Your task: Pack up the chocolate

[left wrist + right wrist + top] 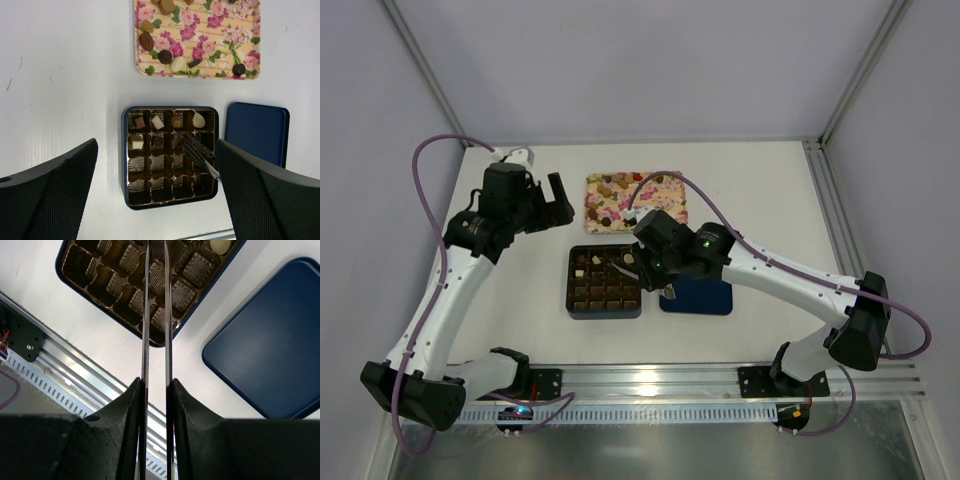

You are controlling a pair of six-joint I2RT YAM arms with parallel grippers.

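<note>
Mostly the chocolate [165,56] is tiny, brown or cream; left claw [155,143] released, right claw [156,385] grasping tongs [145,315].

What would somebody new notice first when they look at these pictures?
The flowery yellow-and-pink rectangular tray at the far side of the white table, dotted with small brown, dark and cream chocolates, catches the eye first. Nearer, the right gripper holds metal tongs over a dark brown square gridded box, only some far cups filled, with a flat navy-blue square lid to its right.
</note>
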